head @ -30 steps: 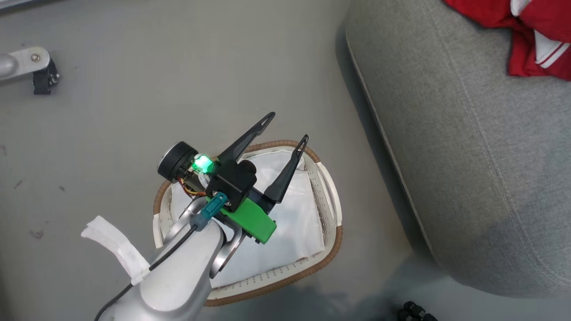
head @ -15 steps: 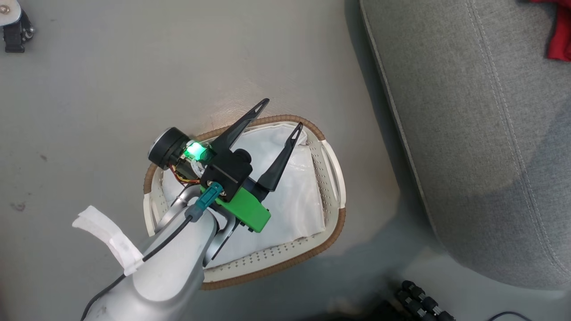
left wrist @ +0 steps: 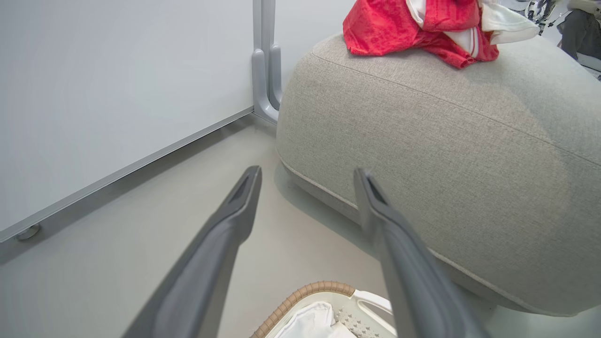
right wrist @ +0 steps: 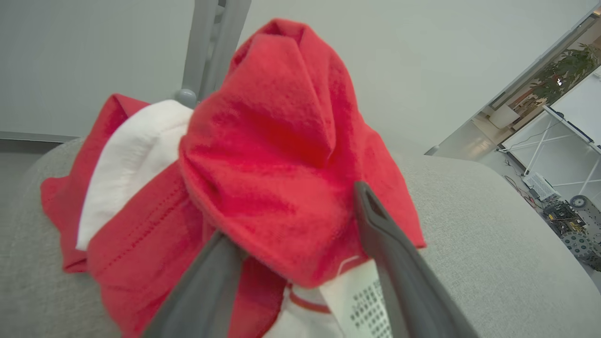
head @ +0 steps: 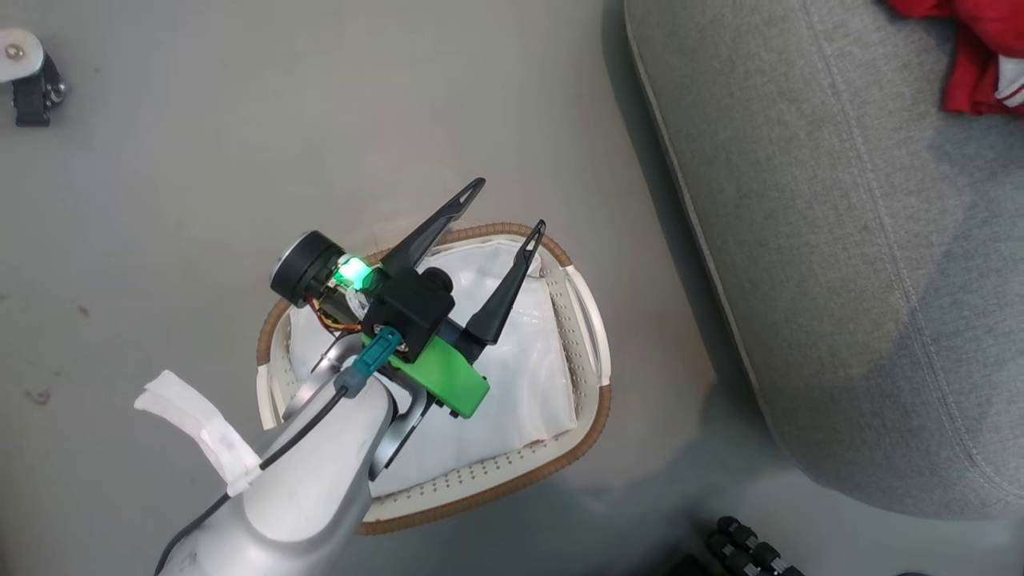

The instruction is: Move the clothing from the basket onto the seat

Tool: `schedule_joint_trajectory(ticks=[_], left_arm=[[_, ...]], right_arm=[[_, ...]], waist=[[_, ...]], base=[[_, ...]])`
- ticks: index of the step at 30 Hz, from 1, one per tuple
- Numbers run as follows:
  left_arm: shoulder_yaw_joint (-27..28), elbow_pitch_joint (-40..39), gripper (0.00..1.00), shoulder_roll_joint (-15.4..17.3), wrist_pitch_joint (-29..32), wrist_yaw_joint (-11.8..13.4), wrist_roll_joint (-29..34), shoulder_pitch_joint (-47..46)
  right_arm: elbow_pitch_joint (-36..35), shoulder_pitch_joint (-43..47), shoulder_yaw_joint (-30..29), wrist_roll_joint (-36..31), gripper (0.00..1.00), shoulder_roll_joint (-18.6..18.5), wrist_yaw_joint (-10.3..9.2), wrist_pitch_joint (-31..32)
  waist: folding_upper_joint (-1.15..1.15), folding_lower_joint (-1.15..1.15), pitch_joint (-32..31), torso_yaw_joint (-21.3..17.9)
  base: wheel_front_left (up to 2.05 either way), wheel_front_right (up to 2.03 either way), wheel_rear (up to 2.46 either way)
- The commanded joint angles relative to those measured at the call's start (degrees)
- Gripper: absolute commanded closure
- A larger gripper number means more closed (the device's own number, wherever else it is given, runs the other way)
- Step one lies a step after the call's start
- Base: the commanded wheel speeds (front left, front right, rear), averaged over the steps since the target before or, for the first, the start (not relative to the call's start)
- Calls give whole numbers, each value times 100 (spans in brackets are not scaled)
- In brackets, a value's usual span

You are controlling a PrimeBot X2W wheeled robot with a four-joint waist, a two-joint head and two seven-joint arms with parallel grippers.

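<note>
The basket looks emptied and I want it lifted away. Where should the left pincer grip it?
Probably the slotted white handle on the basket rim facing the seat, from above, one finger through the slot. That rim looks stiff and bare, while the liner inside is loose cloth.

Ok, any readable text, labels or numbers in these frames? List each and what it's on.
Nothing is legible.
White patch on the clothing, right wrist view: rows of small black print, too blurred to read.
Basket, seat, left gripper: no text or markings visible.
</note>
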Motion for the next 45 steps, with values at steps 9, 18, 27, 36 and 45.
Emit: schedule_joint_trajectory(ticks=[9,18,27,36,45], left_arm=[[290,-15,0,-184,4,11,-137,411],[919,-138,0,-357,4,88,-262,928],[1673,-245,0,-487,5,157,-318,1522],[2468,-146,0,-610,4,285,-368,2216],[3083,-156,0,-672,4,399,-319,3013]], right_arm=[[-282,736,500,269,0,-15,-8,-10],[-475,976,1207,534,0,-187,-8,-10],[-682,1208,1574,856,0,80,-8,-10],[-1183,2100,1376,1214,0,918,-8,-10],[-1895,3425,1217,1089,0,1671,-8,-10]], waist=[[0,0,-896,7],[0,0,-1819,312],[0,0,-2520,761],[0,0,-3103,1178],[0,0,-3547,1401]], base=[[0,0,0],[0,0,0],[0,0,0],[0,0,0],[0,0,0]])
